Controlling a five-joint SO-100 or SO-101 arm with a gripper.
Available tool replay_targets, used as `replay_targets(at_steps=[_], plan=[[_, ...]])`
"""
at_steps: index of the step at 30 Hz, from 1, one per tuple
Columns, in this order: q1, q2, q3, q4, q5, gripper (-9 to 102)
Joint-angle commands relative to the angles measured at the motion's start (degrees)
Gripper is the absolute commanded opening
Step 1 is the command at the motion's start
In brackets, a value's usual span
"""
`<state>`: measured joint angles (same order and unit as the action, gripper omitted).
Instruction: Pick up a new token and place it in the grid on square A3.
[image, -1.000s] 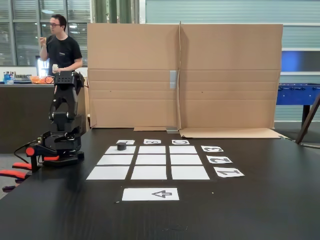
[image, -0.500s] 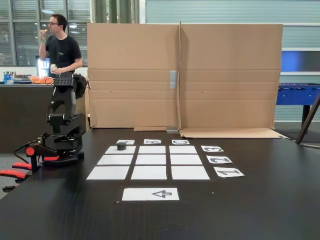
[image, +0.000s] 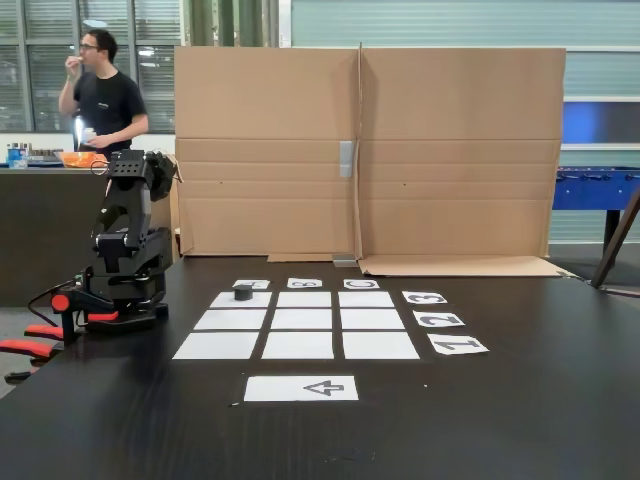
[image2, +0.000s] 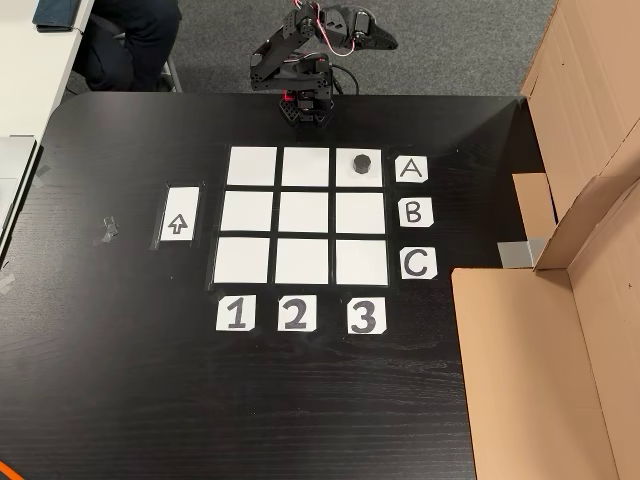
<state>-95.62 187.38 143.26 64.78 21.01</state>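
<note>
Gripper (image2: 385, 42) jaws shut, holding nothing. Token (image2: 361, 163) on square A3 (image2: 371, 177), near table (image2: 120, 380) edge, well apart from gripper.

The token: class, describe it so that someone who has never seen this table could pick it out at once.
On the black table lies a three-by-three grid of white paper rectangles. Go to the corner cell beside label A and in line with label 3, nearest the robot arm. The token is the small dark puck there; the other eight cells are bare.
</note>
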Motion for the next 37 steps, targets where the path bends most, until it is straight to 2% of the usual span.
replay_targets(at_steps=[1, 37], plan=[[0.7, 1.23, 0.44, 0.09, 0.0, -1], [1.05, 3.08, 17.05, -0.62, 0.0, -1]])
